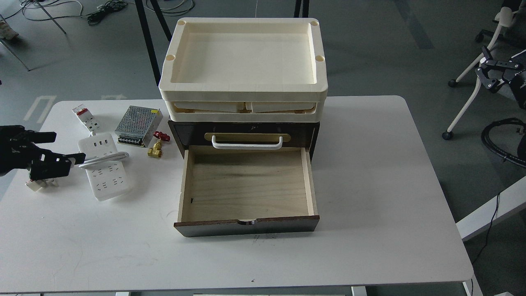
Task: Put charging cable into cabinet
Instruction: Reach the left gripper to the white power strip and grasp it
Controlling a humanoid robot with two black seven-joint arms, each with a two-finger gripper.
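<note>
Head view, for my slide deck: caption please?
Left gripper reaches toward power strip beside cabinet with open drawer.

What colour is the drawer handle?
White, on a tan plate; the handle shows best in the head view.

Behind the cabinet, the desk is hidden by the stacked trays. The left gripper covers part of a small plug beside the charging cable; its arm is cut off at the frame's edge
</note>
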